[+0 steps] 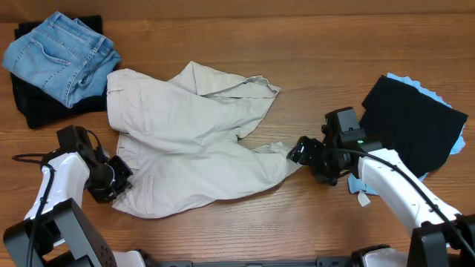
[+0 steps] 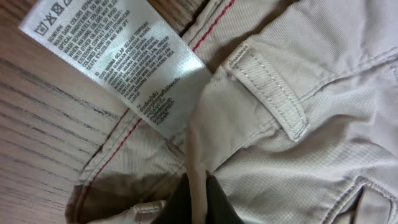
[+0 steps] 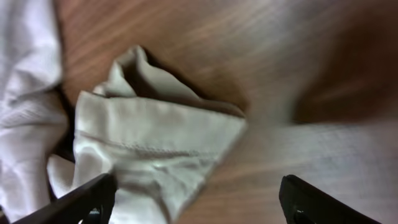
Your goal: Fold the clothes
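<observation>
The pale beige trousers (image 1: pixel 189 141) lie crumpled across the middle of the table. My left gripper (image 1: pixel 116 176) is at their lower left edge, shut on a fold of the waistband (image 2: pixel 200 186). The left wrist view shows a belt loop (image 2: pixel 273 93) and the white care label (image 2: pixel 118 59). My right gripper (image 1: pixel 298 154) is open at the trousers' right end. In the right wrist view its fingers (image 3: pixel 199 205) straddle the leg hem (image 3: pixel 155 149), which lies on the wood.
Folded blue jeans (image 1: pixel 63 55) lie on a black garment (image 1: pixel 44 107) at the back left. A black cloth (image 1: pixel 412 126) over a light blue one (image 1: pixel 423 85) lies at the right. The table is brown wood (image 1: pixel 312 59).
</observation>
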Controlling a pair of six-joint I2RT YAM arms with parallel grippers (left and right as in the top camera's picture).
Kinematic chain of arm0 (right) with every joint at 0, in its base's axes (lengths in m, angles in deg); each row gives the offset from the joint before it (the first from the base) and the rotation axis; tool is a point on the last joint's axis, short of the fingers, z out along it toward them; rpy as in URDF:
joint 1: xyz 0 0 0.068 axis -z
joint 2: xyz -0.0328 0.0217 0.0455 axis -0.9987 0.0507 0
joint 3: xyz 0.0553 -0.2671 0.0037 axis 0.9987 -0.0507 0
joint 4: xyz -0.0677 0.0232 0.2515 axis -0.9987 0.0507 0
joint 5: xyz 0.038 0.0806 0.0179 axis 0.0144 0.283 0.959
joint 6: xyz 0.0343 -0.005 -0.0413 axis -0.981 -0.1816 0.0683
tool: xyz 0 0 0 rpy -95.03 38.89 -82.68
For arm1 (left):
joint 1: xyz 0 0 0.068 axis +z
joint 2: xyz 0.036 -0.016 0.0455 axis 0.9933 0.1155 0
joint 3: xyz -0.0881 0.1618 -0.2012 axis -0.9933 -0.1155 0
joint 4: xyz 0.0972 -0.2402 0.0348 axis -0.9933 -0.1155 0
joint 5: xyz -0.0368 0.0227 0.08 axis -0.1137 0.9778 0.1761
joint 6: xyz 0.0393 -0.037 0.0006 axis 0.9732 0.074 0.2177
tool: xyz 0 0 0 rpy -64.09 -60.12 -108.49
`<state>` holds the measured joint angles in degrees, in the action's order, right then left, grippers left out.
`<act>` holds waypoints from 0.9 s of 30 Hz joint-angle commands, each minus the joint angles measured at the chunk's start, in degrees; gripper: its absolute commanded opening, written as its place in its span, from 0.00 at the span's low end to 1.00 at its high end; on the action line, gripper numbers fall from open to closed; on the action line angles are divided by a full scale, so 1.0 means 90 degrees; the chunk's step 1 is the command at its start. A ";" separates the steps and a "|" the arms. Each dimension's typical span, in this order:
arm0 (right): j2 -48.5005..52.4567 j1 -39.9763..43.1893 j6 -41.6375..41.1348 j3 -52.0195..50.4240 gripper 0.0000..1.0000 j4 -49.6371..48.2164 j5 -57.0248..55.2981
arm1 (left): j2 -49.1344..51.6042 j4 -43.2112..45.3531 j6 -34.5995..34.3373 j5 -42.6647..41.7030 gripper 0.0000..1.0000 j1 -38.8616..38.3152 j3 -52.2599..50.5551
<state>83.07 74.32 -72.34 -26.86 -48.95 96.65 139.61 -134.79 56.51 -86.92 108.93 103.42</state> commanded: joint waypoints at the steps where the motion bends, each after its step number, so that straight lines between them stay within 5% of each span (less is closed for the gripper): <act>1: 0.0233 0.0000 0.0049 -0.0078 0.89 -0.0517 0.0063 | 0.0041 0.0007 0.0051 -0.0046 0.04 0.0032 -0.0063; 13: 0.0758 0.0000 0.0843 -0.0078 0.94 -0.1195 0.0061 | 0.0041 0.0012 0.0153 -0.0046 0.04 0.0034 -0.0063; 18: 0.0758 0.0000 0.1044 -0.0078 0.82 -0.1239 0.0865 | 0.0039 0.0056 0.0155 -0.0080 0.04 0.0032 -0.0044; 22: 0.0755 0.0000 0.1030 -0.0078 0.50 -0.1299 0.1010 | 0.0039 0.0046 0.0180 -0.0078 0.04 0.0034 -0.0044; 25: 0.0755 0.0000 0.0954 -0.0070 0.05 -0.1292 0.1008 | 0.0036 -0.0053 0.0177 -0.0100 0.04 0.0034 0.0046; 27: 0.0731 0.0002 0.0787 -0.0046 0.04 -0.1292 0.1008 | 0.0034 -0.0282 0.0177 -0.0187 0.04 0.0032 0.0277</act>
<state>89.74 74.32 -63.91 -27.15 -60.27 104.74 139.63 -135.30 56.79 -87.11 108.93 103.48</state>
